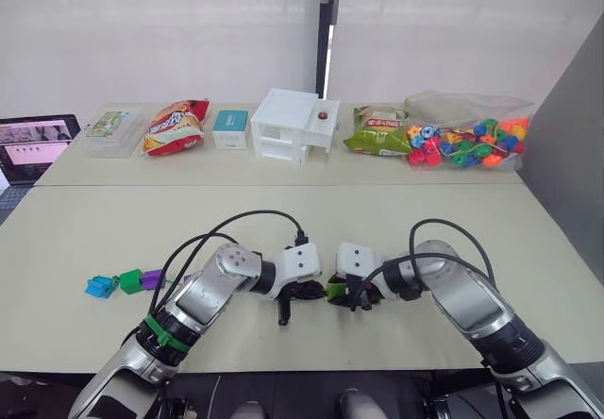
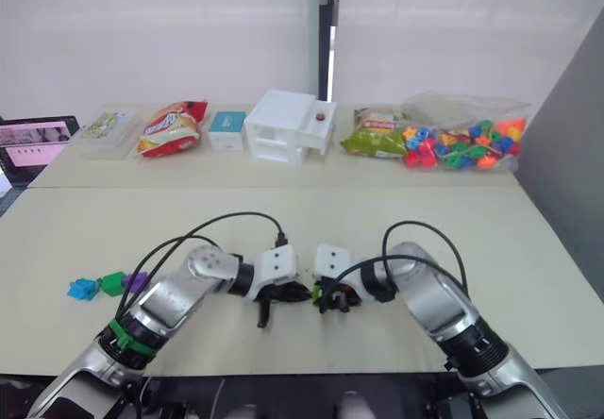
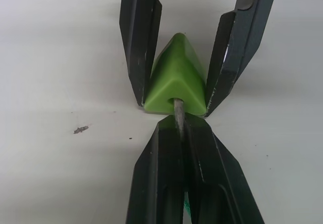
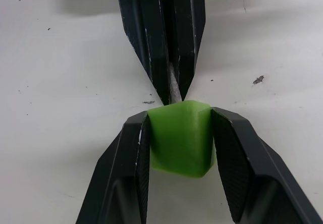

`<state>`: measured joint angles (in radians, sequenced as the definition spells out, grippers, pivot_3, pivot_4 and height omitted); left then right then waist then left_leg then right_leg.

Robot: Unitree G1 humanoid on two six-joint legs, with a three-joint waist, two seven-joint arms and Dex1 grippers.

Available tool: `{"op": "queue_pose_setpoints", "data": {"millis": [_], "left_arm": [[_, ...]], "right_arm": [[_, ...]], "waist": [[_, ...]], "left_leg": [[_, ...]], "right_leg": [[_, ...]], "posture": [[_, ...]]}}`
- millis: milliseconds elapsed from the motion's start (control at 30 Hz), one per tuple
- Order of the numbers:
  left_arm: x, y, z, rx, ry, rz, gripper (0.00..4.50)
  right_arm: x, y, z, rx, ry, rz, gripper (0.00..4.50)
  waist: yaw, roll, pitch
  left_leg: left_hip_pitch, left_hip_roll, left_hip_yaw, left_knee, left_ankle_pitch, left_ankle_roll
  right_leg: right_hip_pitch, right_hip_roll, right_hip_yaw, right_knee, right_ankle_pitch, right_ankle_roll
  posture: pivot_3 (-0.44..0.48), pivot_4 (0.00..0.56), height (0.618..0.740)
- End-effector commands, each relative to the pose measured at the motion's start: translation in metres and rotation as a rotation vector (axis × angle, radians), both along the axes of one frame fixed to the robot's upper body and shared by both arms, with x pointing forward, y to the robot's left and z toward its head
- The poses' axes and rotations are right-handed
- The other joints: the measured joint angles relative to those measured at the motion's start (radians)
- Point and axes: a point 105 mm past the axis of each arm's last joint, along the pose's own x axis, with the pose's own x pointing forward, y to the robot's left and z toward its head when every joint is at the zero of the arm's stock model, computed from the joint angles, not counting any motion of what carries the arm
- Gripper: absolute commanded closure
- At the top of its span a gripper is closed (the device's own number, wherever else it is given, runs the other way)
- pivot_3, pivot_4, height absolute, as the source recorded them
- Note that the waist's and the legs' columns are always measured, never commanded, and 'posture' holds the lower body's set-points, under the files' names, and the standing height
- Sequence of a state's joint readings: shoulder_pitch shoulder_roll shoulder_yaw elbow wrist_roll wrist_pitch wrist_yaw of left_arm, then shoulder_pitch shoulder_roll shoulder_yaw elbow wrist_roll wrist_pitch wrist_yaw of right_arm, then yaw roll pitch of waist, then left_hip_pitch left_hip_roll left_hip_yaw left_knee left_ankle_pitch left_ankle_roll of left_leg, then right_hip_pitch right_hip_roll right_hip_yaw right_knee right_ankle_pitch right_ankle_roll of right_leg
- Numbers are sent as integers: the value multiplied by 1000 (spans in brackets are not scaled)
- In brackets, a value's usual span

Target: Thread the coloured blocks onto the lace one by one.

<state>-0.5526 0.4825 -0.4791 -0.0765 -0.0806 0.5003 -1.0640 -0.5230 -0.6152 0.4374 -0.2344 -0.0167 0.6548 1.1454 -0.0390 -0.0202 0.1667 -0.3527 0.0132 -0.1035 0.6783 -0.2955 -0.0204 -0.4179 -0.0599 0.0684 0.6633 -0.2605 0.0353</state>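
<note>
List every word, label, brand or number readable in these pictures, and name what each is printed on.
None can be read.
Red snack bag: print too blurred.
Green snack bag: print too blurred.
Small teal-and-white box: label too small.
Clear lidded box: label too small.
Screen: picture, no legible text.

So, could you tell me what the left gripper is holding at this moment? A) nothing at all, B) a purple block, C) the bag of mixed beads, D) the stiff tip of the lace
D: in the left wrist view the left gripper is shut on the stiff tip of the lace, which enters the hole of the light green block clamped by the right gripper.
</note>
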Motion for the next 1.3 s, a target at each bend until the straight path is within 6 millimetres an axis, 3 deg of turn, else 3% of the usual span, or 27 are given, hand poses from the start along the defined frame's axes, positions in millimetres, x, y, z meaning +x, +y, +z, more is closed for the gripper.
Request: {"op": "queue_pose_setpoints", "data": {"millis": [33, 200, 400, 633, 900, 1100, 1300], "left_arm": [[-5, -2, 10, -46, -6, -40, 3564], [-3, 16, 26, -93, -5, -22, 1922], [1, 37, 33, -118, 4, 48, 1922], [5, 65, 14, -56, 13, 121, 1922], [-2, 47, 7, -125, 66, 118, 1922], [-1, 44, 11, -154, 74, 160, 1922], [-3, 39, -5, -139, 80, 238, 1922]], "right_arm": [[-12, 5, -18, -17, 78, 14, 3191], [-13, 5, -19, -17, 79, 9, 3191], [-13, 6, -20, -15, 79, 11, 3191], [-13, 5, -19, -15, 78, 13, 3191], [-15, 5, -19, -20, 82, 17, 3191], [-16, 4, -19, -24, 84, 17, 3191], [-18, 5, -17, -18, 85, 17, 3191]], "waist": [[0, 0, 0], [-4, 0, 0], [-5, 0, 0], [-4, 0, 0], [-5, 0, 0], [-4, 0, 0], [-3, 0, 0]], "left_leg": [[0, 0, 0, 0, 0, 0], [0, 0, 0, 0, 0, 0], [0, 0, 0, 0, 0, 0], [0, 0, 0, -1, 0, 0], [0, 0, 0, -1, 0, 0], [0, 0, 0, -1, 0, 0], [0, 0, 0, -1, 0, 0]], "right_leg": [[0, 0, 0, 0, 0, 0], [-1, 0, 0, 1, 0, 0], [-1, 0, 0, 1, 0, 0], [-2, 0, 0, 1, 0, 0], [-2, 0, 0, 1, 0, 0], [-1, 0, 0, 1, 0, 0], [-1, 0, 0, 1, 0, 0]], "posture": [[0, 150, 740], [0, 150, 740], [0, 150, 740], [0, 150, 740], [0, 150, 740], [0, 150, 740], [0, 150, 740]]}}
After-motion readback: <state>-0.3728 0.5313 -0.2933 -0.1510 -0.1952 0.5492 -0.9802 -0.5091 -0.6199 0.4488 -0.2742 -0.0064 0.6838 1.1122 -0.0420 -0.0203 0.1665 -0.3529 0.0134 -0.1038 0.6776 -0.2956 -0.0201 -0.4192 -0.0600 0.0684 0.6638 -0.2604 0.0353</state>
